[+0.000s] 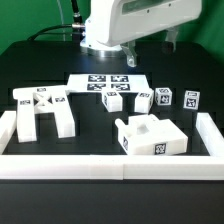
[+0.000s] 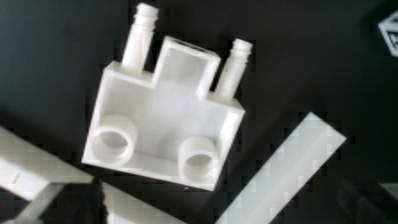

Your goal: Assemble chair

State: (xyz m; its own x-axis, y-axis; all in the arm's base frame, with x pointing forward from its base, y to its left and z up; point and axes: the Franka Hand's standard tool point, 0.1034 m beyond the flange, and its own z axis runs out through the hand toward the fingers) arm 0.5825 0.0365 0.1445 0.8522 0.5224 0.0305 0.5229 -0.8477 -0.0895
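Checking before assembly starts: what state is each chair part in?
Frame: lying loose, unjoined.
Seat block: loose, unjoined, apart from the others.
Small blocks: four, loose, in a row, not touching.
Pegged part: lying flat, pegs bare, both holes empty.

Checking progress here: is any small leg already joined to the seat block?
No, the small legs stand loose beside the marker board, while the seat block lies apart from them, nearer the white rail.
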